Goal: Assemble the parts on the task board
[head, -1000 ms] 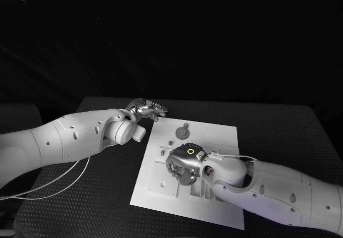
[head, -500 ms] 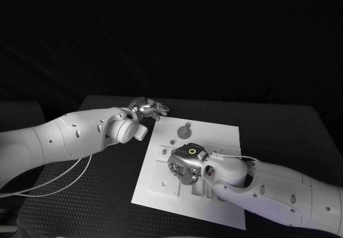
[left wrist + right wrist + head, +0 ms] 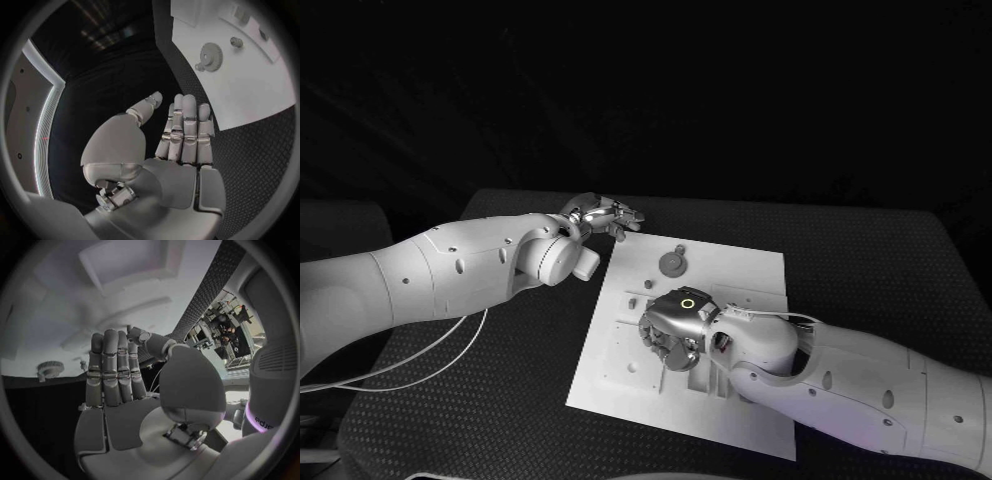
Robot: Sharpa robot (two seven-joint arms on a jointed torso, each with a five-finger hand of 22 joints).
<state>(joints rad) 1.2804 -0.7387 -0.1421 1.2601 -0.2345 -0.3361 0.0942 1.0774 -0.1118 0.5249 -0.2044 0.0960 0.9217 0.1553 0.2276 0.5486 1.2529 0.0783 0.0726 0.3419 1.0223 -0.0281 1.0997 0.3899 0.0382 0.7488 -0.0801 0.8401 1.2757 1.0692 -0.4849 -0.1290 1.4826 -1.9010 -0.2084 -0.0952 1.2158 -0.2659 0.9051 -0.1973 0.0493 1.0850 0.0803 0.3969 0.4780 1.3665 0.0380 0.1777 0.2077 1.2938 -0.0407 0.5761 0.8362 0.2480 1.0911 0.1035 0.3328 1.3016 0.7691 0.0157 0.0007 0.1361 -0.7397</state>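
Grey plastic gear (image 3: 672, 263) with a little tab sticking out, lying flat near the far edge of the task board (image 3: 747, 270), which sits mid-table on the black table (image 3: 877, 260). From my seat it looks light and stiff, probably a bit slick, so I'd pinch it by the toothed rim rather than the tab, since it lies flat and there's not much edge to get under. The left wrist view shows the same gear (image 3: 211, 56) on the white plate.

My right hand (image 3: 672, 335) is down over the middle of the board, fingers straight and side by side in the right wrist view, a small part pinched between them and the thumb. My left hand (image 3: 600, 217) hovers off the board's far left corner, fingers loosely apart, holding nothing (image 3: 181, 132).
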